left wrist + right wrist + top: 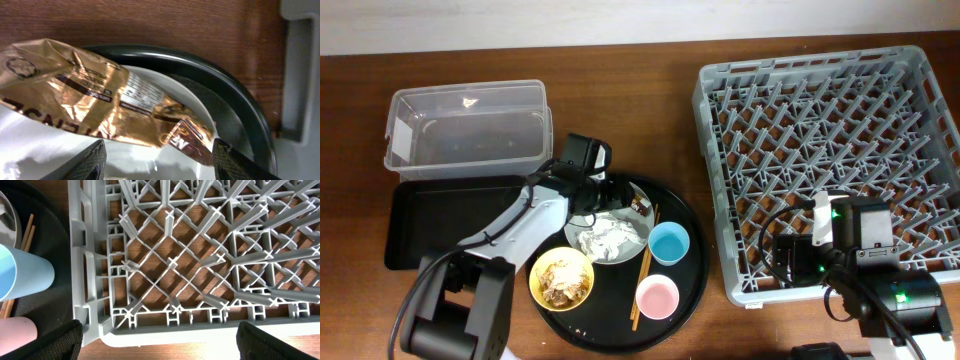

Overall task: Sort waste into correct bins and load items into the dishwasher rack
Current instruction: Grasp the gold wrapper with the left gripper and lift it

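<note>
Biggest, at 3 o'clock on the table: dishwasher rack point(712, 190), with no item among the pegs yet. At 6 o'clock: round black tray point(610, 318), carrying all dishes together. At 10 o'clock: clear tub point(465, 88), and just toward 6 o'clock from it, black rectangular tray point(430, 225), close together and near the left arm, apparently for two kinds of waste.

On the round tray: plate point(572, 235) at 12 o'clock, bearing tissue point(610, 238) and wrapper point(100, 105); yellow bowl point(535, 275) at 8 o'clock, holding food scraps point(560, 282); blue cup point(669, 242) at 3 o'clock; pink cup point(657, 297) at 5 o'clock; chopsticks point(643, 270) near the centre.

Left gripper point(159, 157): closing, still partly open, lowered to the plate with the wrapper just ahead, likely for pinching this waste first. Right gripper point(160, 345): released, holding nothing, hovering over the rack's 7 o'clock corner, probably to keep clear
</note>
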Robot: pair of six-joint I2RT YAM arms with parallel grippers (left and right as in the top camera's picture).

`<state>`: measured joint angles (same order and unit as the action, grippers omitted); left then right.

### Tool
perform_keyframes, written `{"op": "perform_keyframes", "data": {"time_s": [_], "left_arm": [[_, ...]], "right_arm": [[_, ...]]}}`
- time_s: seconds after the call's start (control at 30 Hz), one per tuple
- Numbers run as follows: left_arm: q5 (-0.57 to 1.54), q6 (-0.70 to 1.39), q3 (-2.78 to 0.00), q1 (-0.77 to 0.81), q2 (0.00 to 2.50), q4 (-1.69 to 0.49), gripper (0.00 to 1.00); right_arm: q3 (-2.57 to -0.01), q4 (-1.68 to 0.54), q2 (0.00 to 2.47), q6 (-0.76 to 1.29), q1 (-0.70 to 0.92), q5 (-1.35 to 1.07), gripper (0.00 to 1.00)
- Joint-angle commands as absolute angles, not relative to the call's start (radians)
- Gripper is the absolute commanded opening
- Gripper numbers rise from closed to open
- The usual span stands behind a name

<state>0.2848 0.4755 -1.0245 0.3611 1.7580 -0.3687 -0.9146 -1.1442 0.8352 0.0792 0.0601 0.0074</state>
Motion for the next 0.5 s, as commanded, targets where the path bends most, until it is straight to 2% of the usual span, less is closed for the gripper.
{"op": "perform_keyframes", "data": {"time_s": [0.0, 0.17, 0.33, 0.37, 0.4, 0.47], "left_arm": [[0.166, 0.487, -1.032, 0.392, 1.790, -0.348, 0.67], [0.133, 0.535, -1.032, 0.397, 1.829, -0.290, 0.65], [0.130, 0.535, -1.032, 0.397, 1.829, -0.261, 0.45], [0.130, 0.535, -1.032, 0.397, 1.829, -0.261, 0.38], [0.134, 0.535, -1.032, 0.397, 1.829, -0.262, 0.36], [0.162, 0.535, -1.032, 0.397, 1.829, -0.261, 0.37]], "right_arm": [[-0.934, -1.142, 0.831, 0.090, 0.065, 0.012, 0.99], [-0.934, -1.142, 0.831, 0.090, 0.065, 0.012, 0.99], [-0.934, -1.142, 0.831, 0.090, 0.065, 0.012, 0.99], [-0.934, -1.142, 0.831, 0.090, 0.065, 0.012, 0.98], [-0.934, -1.142, 0.831, 0.090, 0.065, 0.012, 0.99], [-0.934, -1.142, 0.831, 0.090, 0.065, 0.012, 0.99]]}}
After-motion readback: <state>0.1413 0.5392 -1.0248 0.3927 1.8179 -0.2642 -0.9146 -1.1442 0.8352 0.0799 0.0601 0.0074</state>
